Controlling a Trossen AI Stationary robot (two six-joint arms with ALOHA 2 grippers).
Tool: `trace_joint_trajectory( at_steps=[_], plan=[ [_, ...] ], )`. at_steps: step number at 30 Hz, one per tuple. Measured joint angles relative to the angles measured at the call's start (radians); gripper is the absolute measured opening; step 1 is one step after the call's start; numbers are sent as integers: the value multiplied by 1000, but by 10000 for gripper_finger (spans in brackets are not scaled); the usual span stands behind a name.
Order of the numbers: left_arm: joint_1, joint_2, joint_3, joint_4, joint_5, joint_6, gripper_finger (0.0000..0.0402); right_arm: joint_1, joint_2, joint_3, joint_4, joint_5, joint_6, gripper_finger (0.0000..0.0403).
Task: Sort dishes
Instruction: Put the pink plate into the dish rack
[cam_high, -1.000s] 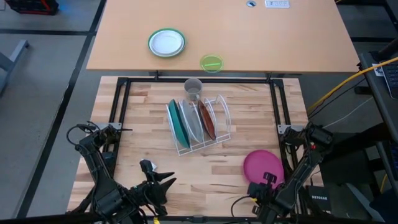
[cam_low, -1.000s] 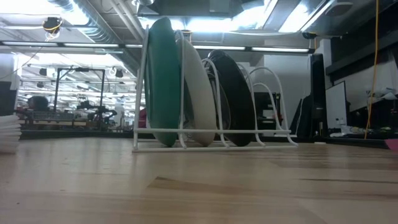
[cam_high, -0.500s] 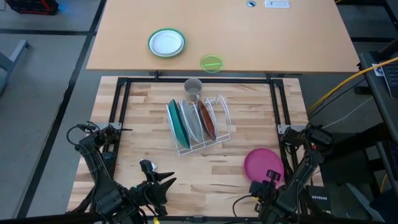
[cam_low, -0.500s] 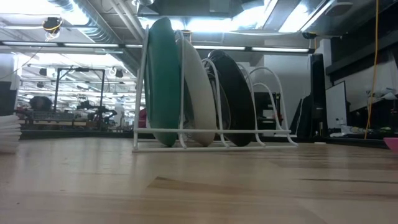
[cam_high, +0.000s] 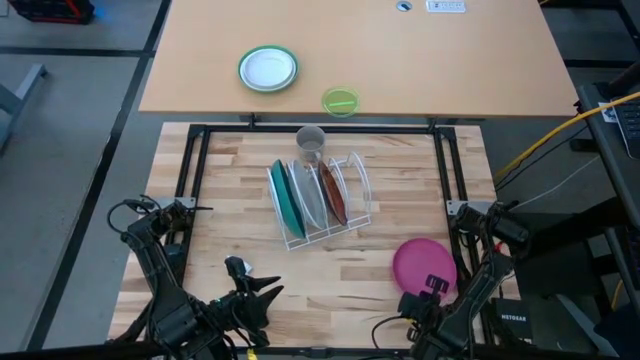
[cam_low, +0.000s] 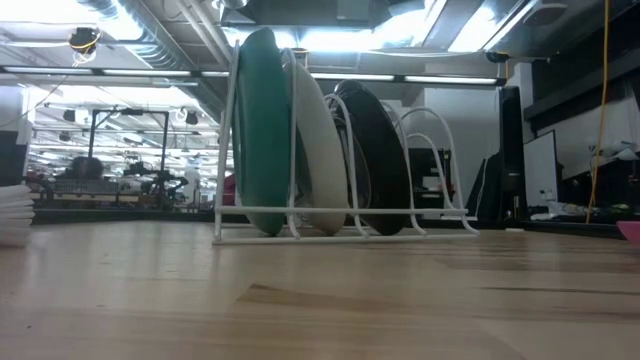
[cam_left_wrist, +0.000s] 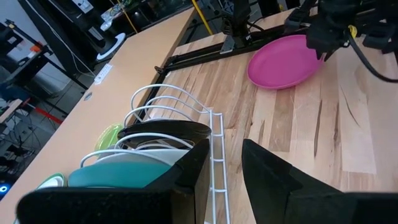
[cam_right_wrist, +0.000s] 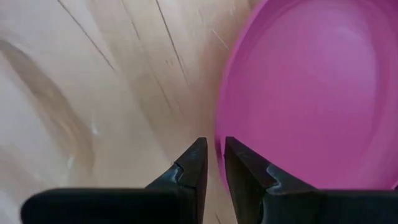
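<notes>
The teal-green plate (cam_high: 285, 200), the white plate (cam_high: 308, 195) and the dark red plate (cam_high: 333, 193) stand on edge in a white wire rack (cam_high: 357, 212) at the table's middle. The magenta pink plate (cam_high: 424, 263) lies flat on the wood at the near right. My right gripper (cam_high: 432, 290) is at its near rim, its fingers nearly together around the rim (cam_right_wrist: 217, 165). My left gripper (cam_high: 268, 293) is open and empty near the front edge, left of the middle, pointing toward the rack (cam_left_wrist: 214, 155). My right gripper has the pink plate's near rim (cam_right_wrist: 219, 146) between its two fingertips, one finger (cam_right_wrist: 194, 165) on the outer side and one (cam_right_wrist: 241, 167) over the plate's inner face. The fingers come low from the table's near side. The plate lies flat on the table.
A grey cup (cam_high: 310, 143) stands just behind the rack. A small green-rimmed white plate (cam_high: 268, 68) and a small lime-green dish (cam_high: 340, 101) sit on the far tan table. A black frame (cam_high: 190, 160) runs round the wooden top.
My right arm's elbow has sunk a little toward the near edge, while its gripper stays at the pink plate's near rim. The plate still lies flat in about the same place.
</notes>
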Motion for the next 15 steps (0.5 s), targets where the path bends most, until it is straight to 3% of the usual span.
trace_joint_trajectory(
  at_steps=[15],
  plan=[
    [0, 0, 0, 2, 0, -11, 84, 0, 60, 0, -29, -1, -26, 60]
  ],
)
